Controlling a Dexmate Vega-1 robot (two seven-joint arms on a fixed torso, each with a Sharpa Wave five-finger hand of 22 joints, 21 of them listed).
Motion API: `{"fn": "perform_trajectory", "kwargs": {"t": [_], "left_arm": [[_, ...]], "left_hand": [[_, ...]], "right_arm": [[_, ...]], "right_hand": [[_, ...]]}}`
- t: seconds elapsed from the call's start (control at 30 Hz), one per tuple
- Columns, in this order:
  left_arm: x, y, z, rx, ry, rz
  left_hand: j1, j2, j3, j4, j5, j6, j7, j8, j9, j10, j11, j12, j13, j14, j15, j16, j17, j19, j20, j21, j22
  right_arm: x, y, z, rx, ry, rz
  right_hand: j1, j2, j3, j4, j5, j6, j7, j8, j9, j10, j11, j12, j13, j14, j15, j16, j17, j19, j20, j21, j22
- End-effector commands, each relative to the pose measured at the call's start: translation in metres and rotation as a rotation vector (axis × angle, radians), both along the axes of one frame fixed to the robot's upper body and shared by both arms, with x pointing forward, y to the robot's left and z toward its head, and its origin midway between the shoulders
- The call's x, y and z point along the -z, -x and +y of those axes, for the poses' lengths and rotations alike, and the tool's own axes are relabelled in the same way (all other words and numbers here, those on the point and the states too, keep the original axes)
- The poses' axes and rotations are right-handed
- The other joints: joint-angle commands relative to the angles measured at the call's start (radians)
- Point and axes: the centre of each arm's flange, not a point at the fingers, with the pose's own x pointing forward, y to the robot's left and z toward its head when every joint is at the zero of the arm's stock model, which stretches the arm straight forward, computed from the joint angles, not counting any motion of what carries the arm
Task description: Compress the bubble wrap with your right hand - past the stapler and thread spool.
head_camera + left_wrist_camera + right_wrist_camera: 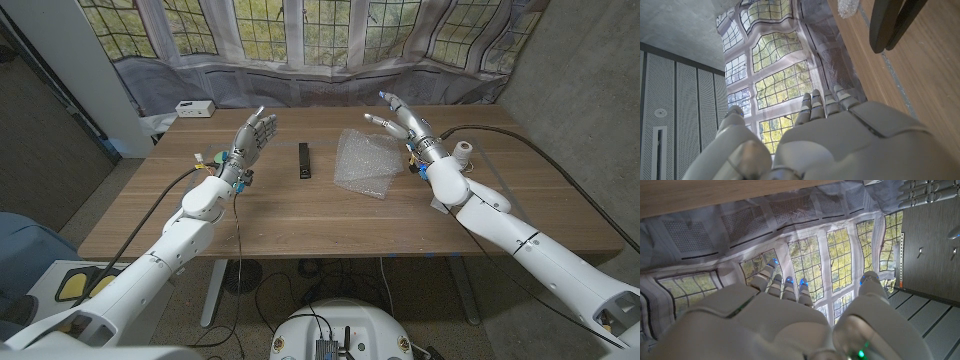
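Right hand (400,120) is up over the far right part of the table, fingers apart, holding nothing, high above and beyond the far right edge of the clear, crinkled sheet of bubble wrap (365,163); no fingertip touches it. In the right wrist view that pale hand (790,320) has its fingers reaching toward the leaded window backdrop (835,255). The bubble wrap lies flat on the brown wooden table (280,215), right of centre. Just left of it sits the slim black stapler (305,161), lengthwise. A white thread spool (462,152) stands near the right forearm. Across the table, the left hand (252,137) is raised, fingers spread, empty. A small white box (194,108) sits at the far left corner.
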Motion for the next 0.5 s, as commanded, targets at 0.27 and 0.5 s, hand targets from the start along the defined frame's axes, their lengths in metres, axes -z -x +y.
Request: {"fn": "perform_trajectory", "kwargs": {"t": [0.27, 0.5], "left_arm": [[-0.006, 0.003, -0.001, -0.002, -0.031, -0.013], [-0.008, 0.002, -0.004, 0.007, -0.05, -0.018]], "left_hand": [[0.01, 0.005, 0.001, -0.004, -0.003, 0.005, 0.003, -0.003, 0.005, 0.008, -0.001, -0.003, 0.002, 0.005, 0.001, 0.0, 0.003, 0.005, 0.005, -0.006, 0.005], [0.011, 0.006, 0.001, -0.004, -0.003, -0.003, 0.004, -0.006, 0.005, 0.012, 0.002, -0.002, 0.002, 0.009, 0.002, 0.001, 0.003, 0.007, 0.003, -0.005, 0.005]], "right_arm": [[-0.006, -0.015, 0.014, 0.142, 0.164, 0.007], [-0.008, -0.019, 0.02, 0.178, 0.217, 0.018]], "right_hand": [[0.014, -0.003, 0.002, 0.001, 0.001, -0.011, -0.002, 0.003, 0.001, -0.019, 0.0, -0.001, -0.002, -0.011, -0.003, -0.003, -0.002, -0.018, 0.0, -0.001, 0.003], [0.014, -0.005, 0.0, 0.002, 0.0, -0.032, -0.015, -0.001, 0.001, -0.031, -0.003, -0.003, -0.002, -0.022, 0.004, -0.005, -0.002, -0.032, 0.008, -0.002, 0.003]]}}
